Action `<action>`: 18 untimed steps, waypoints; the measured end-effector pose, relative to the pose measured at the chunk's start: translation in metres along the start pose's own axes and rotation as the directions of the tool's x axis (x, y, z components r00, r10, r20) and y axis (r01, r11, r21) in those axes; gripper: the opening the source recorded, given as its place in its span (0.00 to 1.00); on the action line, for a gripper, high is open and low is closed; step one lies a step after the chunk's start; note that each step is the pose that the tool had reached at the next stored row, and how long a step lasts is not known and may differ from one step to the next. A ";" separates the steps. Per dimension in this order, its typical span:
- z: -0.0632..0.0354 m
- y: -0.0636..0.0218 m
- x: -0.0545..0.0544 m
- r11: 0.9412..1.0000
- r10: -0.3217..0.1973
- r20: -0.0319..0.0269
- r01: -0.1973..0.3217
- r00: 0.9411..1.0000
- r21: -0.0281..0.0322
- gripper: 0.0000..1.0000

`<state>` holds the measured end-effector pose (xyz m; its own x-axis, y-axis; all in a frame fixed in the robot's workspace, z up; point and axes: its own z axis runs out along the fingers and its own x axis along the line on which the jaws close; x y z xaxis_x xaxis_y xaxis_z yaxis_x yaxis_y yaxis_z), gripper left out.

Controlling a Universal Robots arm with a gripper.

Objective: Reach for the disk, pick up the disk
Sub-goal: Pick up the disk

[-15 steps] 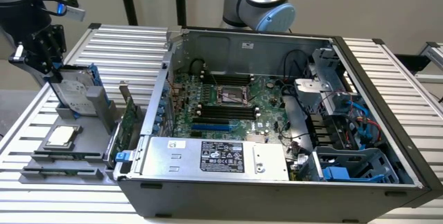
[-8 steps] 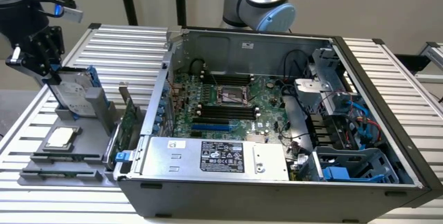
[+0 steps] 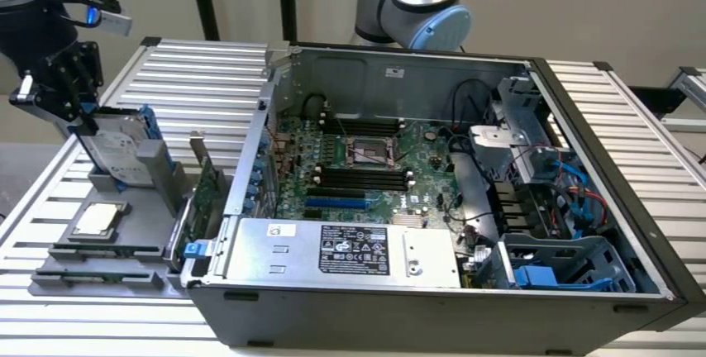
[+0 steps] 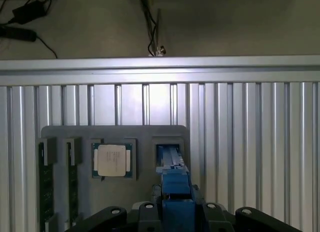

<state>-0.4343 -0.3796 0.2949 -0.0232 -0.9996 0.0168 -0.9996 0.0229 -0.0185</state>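
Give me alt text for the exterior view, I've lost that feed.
The black gripper is at the top edge of the disk, which stands on edge in a grey tray at the exterior view's left. Beside it, an open computer case rests on the slatted metal table.

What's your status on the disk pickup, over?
Pincer straddling the disk's top edge. Disk upright on edge in the grey tray. Chip beside it, clear of the pincer.
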 end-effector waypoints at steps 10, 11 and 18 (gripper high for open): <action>-0.0129 -0.0003 0.000 1.000 0.000 0.001 0.000 1.000 0.000 0.33; -0.0152 -0.0004 0.000 1.000 0.000 0.001 0.000 1.000 0.000 0.33; -0.0316 -0.0010 0.000 1.000 0.000 0.002 0.000 1.000 0.000 0.33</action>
<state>-0.4339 -0.3796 0.3265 -0.0233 -0.9996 0.0148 -0.9996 0.0230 -0.0186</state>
